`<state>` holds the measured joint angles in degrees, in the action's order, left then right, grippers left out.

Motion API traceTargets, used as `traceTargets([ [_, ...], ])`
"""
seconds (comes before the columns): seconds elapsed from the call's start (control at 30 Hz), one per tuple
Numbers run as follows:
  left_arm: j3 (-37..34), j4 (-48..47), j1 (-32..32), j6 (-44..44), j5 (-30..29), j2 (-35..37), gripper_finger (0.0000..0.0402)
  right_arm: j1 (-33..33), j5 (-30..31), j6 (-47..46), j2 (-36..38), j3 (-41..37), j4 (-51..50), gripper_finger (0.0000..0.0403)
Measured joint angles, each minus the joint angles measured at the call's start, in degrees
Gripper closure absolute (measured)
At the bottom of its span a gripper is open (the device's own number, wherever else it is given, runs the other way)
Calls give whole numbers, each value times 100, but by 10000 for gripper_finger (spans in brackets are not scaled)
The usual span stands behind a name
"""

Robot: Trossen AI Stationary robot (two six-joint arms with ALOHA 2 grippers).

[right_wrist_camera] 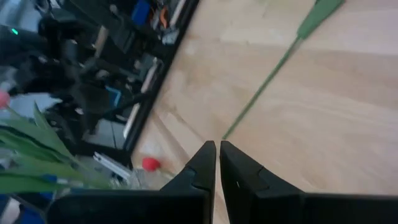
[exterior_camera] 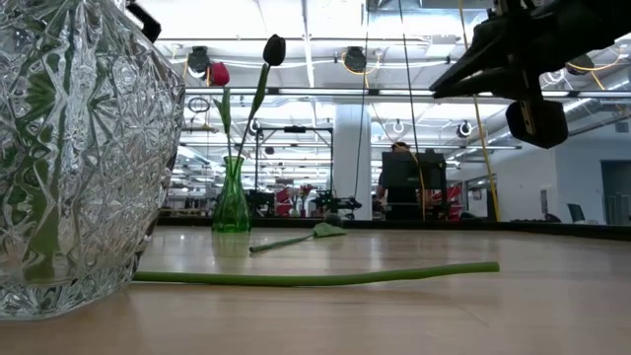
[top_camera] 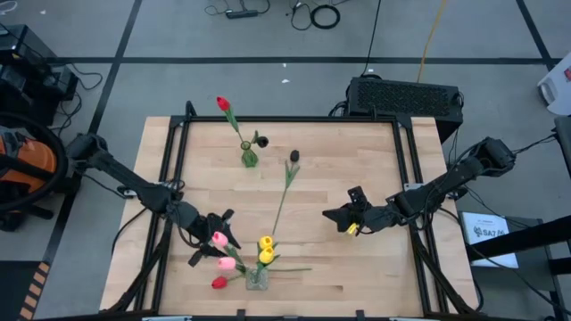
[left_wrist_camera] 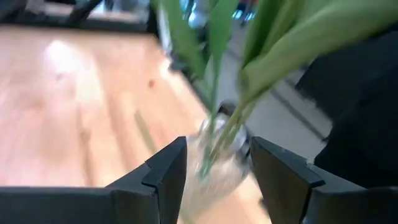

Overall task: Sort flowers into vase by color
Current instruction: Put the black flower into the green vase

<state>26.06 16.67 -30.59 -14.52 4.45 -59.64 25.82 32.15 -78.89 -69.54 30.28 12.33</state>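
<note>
Our left claw [top_camera: 214, 234] hangs with fingers apart beside the clear vase [top_camera: 257, 279], which holds pink and yellow flowers [top_camera: 241, 254]. Our right claw [top_camera: 343, 217], pinched shut and empty, hovers near a dark flower [top_camera: 287, 183] lying on the table [top_camera: 357, 152]. Behind it, a green vase [top_camera: 249, 157] holds two more.

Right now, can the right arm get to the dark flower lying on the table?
Probably yes. The dark flower lies by itself on bare wood, and the right gripper, jaws shut, hangs close to its stem with nothing between them.
</note>
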Motion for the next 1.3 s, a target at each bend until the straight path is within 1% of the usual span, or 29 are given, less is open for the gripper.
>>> traceTargets([
  [0.13,0,-858,109,-1,-4,540,217,0,237,-51,0,2,110,387],
  [0.3,0,-1531,272,37,-14,1304,217,-86,260,-335,-54,7,185,387],
  [0.4,0,-1934,387,78,-15,1798,217,-198,257,-450,-249,7,577,387],
  [0.5,0,-2364,473,139,-31,2300,217,-369,244,-414,-653,136,1075,387],
  [0.67,0,-2690,555,165,-40,3060,217,-693,181,-18,-1434,863,1222,387],
  [0.77,0,-2933,555,307,-40,3568,217,-1011,-191,506,-1818,1525,1079,387],
  [0.8,0,-3020,555,333,-59,3744,217,-1118,-339,664,-1911,1793,887,388],
  [0.87,0,-3347,555,334,-276,4132,217,-1344,-600,848,-2114,2427,124,393],
  [0.9,0,-3513,555,334,-411,4348,217,-1453,-701,873,-2225,2812,-358,397],
  [0.97,0,-3836,555,326,-694,4743,217,-1654,-782,836,-2434,3579,-1671,401],
  [1.03,-4,-4184,555,308,-932,5157,217,-1870,-835,485,-2719,4447,-3004,401],
  [1.1,-13,-4324,554,305,-1146,5511,217,-2049,-874,-14,-3008,5173,-4339,402],
  [1.13,-14,-4436,553,304,-1237,5681,217,-2138,-925,-210,-3179,5501,-4817,402],
  [1.2,-25,-4523,553,297,-1373,5937,217,-2273,-975,-505,-3503,5973,-5358,401],
  [1.23,-7,-4482,553,284,-1434,5952,217,-2312,-976,-563,-3650,6125,-5532,400],
  [1.3,-2,-4535,553,280,-1474,5952,217,-2373,-1032,-581,-3940,6331,-5566,400],
])
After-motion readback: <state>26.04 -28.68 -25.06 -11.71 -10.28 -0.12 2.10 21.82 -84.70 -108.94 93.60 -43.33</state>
